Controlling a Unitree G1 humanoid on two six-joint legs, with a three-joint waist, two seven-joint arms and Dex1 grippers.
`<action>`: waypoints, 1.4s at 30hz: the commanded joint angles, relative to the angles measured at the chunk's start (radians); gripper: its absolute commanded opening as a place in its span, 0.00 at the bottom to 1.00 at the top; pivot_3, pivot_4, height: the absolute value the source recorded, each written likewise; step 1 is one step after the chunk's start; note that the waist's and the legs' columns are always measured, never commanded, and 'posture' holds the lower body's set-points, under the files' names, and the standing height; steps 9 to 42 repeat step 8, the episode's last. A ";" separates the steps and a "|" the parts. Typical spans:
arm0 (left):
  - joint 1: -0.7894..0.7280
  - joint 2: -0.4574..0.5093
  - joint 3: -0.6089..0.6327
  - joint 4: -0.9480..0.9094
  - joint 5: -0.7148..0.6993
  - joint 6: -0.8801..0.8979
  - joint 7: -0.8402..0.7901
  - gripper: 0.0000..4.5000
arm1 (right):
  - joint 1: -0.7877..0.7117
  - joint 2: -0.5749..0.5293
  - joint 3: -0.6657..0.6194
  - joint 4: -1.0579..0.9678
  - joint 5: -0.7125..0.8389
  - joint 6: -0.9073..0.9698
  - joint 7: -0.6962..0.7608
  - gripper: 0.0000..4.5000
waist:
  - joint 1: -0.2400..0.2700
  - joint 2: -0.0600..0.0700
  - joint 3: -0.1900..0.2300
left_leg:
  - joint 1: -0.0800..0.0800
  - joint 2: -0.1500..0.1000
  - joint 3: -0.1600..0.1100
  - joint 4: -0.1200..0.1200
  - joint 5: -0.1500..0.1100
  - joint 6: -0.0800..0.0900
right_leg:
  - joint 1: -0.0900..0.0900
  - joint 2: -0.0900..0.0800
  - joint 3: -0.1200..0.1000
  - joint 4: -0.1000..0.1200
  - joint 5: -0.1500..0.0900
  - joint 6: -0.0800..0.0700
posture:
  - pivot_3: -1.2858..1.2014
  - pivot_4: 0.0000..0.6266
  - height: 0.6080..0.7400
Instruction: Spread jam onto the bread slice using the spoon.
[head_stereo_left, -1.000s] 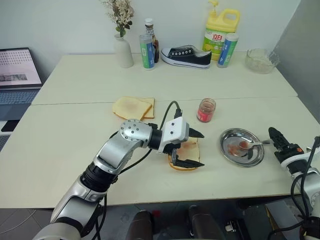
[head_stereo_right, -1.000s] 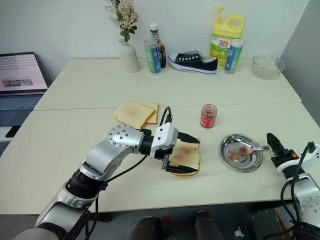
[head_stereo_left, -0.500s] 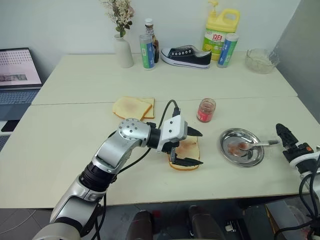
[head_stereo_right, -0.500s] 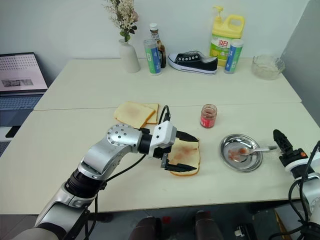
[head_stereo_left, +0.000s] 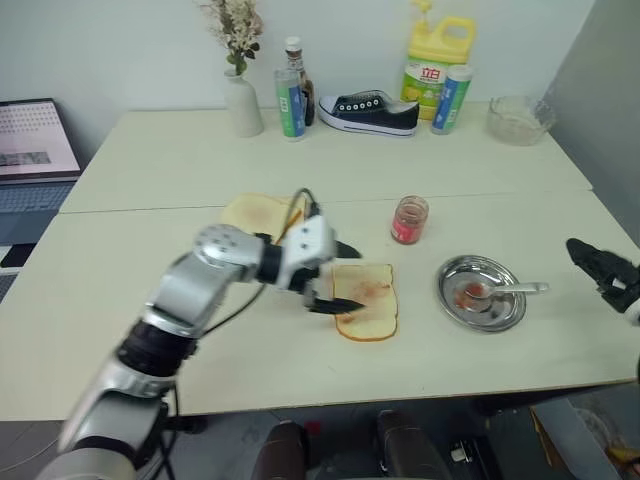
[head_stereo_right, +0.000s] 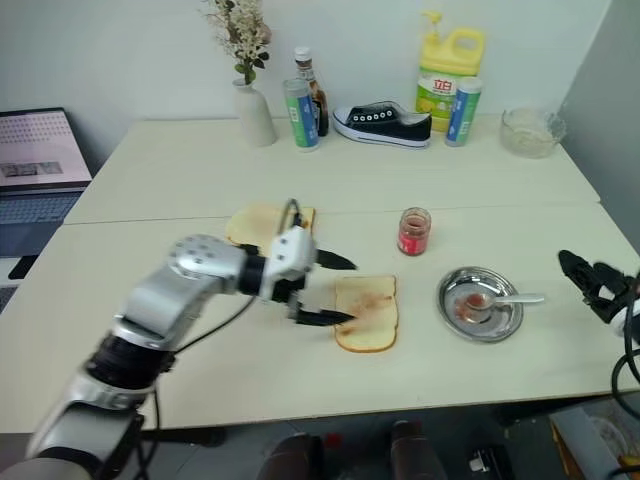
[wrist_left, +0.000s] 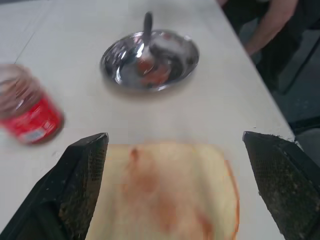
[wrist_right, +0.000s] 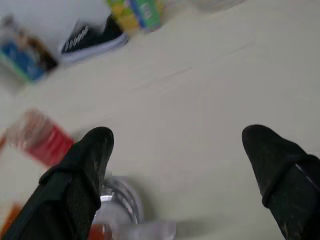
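Adjoining cream tables (head_stereo_left: 150, 160) against white wall (head_stereo_left: 130, 40)

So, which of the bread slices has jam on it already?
The squarish pale bread slice lying alone beside the round silver metal dish; reddish jam smears its face. The stacked slices behind look plain.

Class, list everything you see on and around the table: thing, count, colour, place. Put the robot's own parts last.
bread slice: 1, pale yellow smeared with red jam, front middle
spare bread: 2 slices, behind it
jam jar: 1, red
dish: 1, silver, right
spoon: 1, silver, in dish
shoe: 1, black, rear
detergent jug: 1, yellow, rear
vase: 1, white, rear
left gripper: open, beside bread
right gripper: open, right edge
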 joint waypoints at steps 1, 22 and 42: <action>0.056 0.102 0.107 -0.014 -0.041 0.022 -0.043 1.00 | 0.021 -0.146 0.058 -0.190 -0.022 0.040 0.190 0.99 | -0.003 -0.001 0.000 | 0.001 0.000 0.000 0.000 0.000 0.000 | 0.001 0.000 0.000 0.000 0.000 0.000 | 0.52 0.24 1.00; 0.193 0.235 0.250 -0.106 -0.109 0.112 -0.031 1.00 | -0.036 -0.234 0.249 -0.418 -0.003 0.099 0.304 0.99 | 0.009 -0.007 0.003 | 0.007 0.000 -0.002 0.000 0.000 0.000 | 0.009 -0.002 -0.004 -0.002 -0.001 -0.001 | 0.52 0.24 1.00; 0.193 0.235 0.250 -0.106 -0.109 0.112 -0.031 1.00 | -0.036 -0.234 0.249 -0.418 -0.003 0.099 0.304 0.99 | 0.009 -0.007 0.003 | 0.007 0.000 -0.002 0.000 0.000 0.000 | 0.009 -0.002 -0.004 -0.002 -0.001 -0.001 | 0.52 0.24 1.00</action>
